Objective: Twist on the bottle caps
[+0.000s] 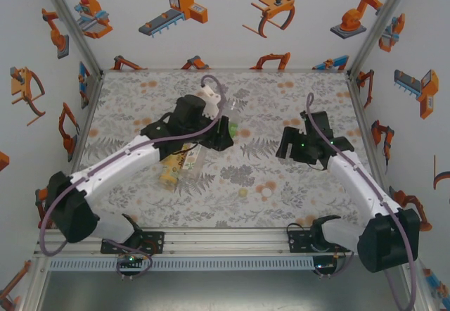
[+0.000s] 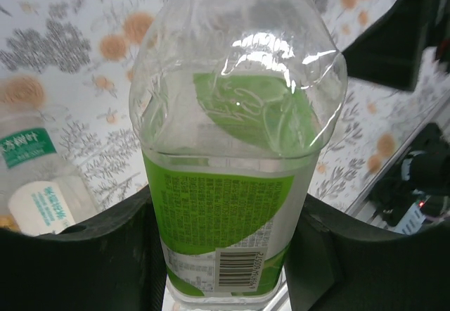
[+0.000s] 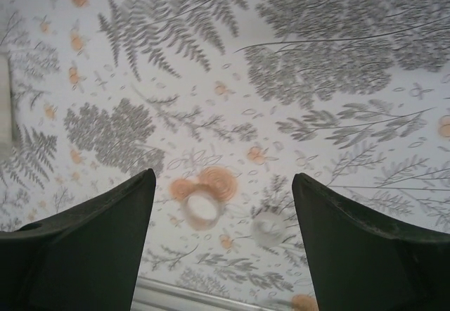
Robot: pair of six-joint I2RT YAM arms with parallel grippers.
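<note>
The table is covered with a cloth printed with grey ferns and orange flowers. The left arm reaches to the middle of the table, and the right arm reaches in from the right side.

The left gripper is closed on the clear bottle. Its 2 fingers press on the lower sides of the bottle, at the white and green label. In the top view the yellow-orange bottle lies on its side on the cloth, just under the left arm.

The right gripper is above the cloth with its jaws wide apart, and it holds nothing.

2 caps lie on the cloth near the front edge, between the 2 arms. The pale yellow cap is on the left and the white cap is near it on the right. They are not touching.
</note>
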